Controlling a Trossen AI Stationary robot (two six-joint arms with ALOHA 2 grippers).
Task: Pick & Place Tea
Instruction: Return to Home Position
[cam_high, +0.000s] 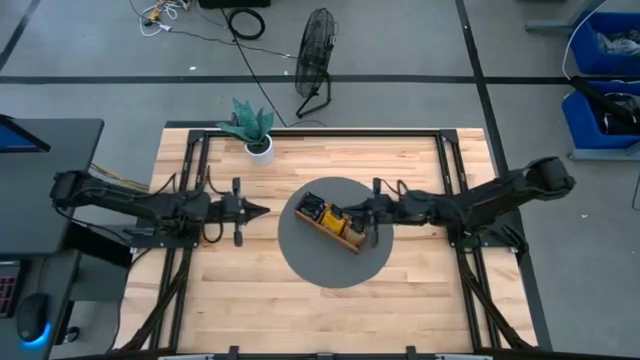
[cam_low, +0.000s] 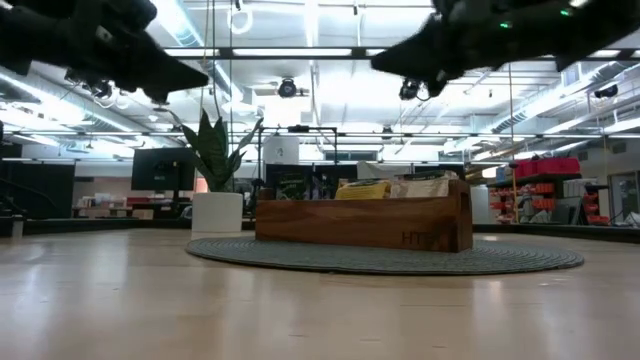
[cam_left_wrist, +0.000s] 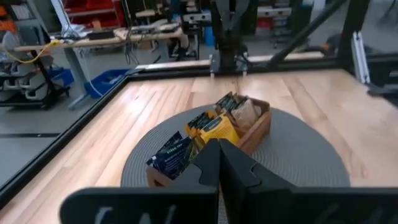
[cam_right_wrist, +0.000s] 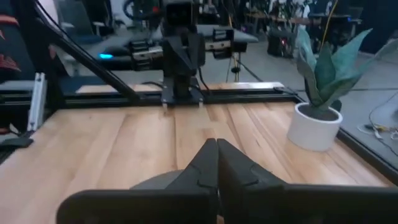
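Wood counter holds a round grey mat with a long wooden tray on it. All the tea stands in the tray: blue bags, then yellow, then pale. Right pincer hangs over the tray, fingers together. Left pincer hangs beside the mat, fingers together too.
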